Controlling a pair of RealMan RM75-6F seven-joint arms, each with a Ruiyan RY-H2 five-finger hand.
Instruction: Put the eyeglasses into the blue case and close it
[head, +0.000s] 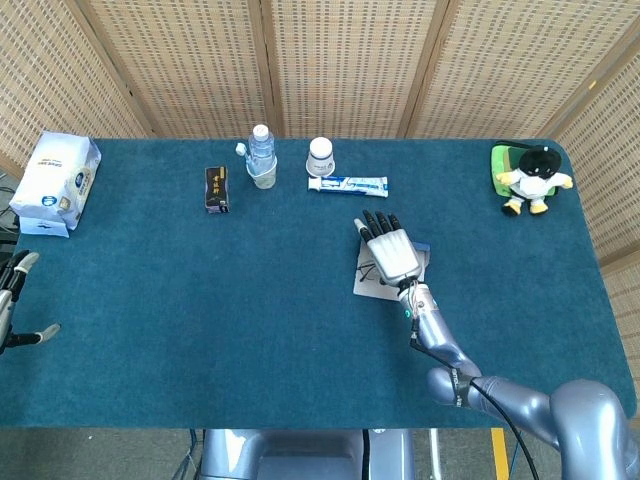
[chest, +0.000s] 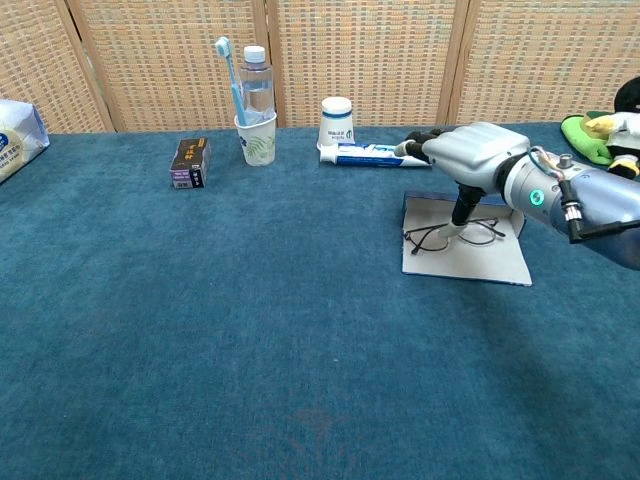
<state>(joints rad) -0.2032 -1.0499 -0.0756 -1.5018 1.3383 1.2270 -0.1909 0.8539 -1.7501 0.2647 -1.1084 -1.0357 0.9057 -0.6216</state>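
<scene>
One hand, the right hand (chest: 470, 160), was held right of frame centre over the eyeglasses (chest: 455, 235), fingers spread, holding nothing; pushing them back into the case with the thumb was judged next, the hand staying open.

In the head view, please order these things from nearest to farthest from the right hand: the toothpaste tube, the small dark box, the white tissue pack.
Measured from the right hand:
1. Toothpaste tube, just beyond the hand, toward the table's far edge.
2. Small dark box, further to the left, past the cup and bottle.
3. White tissue pack, at the far left end of the table.
</scene>
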